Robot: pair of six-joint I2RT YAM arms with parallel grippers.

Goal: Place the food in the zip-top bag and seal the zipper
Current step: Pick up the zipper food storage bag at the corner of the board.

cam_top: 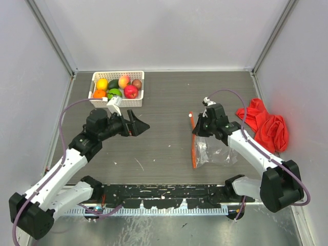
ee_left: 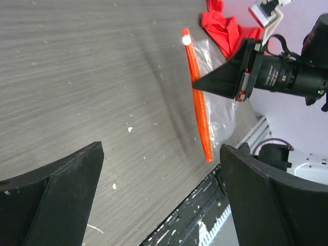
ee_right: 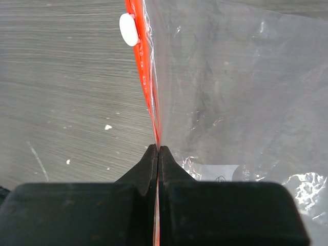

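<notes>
The clear zip-top bag (cam_top: 218, 151) lies at centre right with its orange-red zipper (cam_top: 193, 143) along its left edge. The white slider tab (ee_right: 128, 29) sits at the strip's far end. My right gripper (cam_top: 197, 132) is shut on the zipper strip (ee_right: 148, 82) and holds that edge raised. The bag also shows in the left wrist view (ee_left: 220, 110). The food (cam_top: 117, 87), several small toy fruits, lies in the white lattice basket (cam_top: 137, 97) at the back left. My left gripper (cam_top: 139, 124) is open and empty, over bare table between basket and bag.
A red cloth (cam_top: 266, 125) lies bunched at the right wall, also seen in the left wrist view (ee_left: 223, 28). Grey walls close the table on three sides. A black rail (cam_top: 164, 197) runs along the near edge.
</notes>
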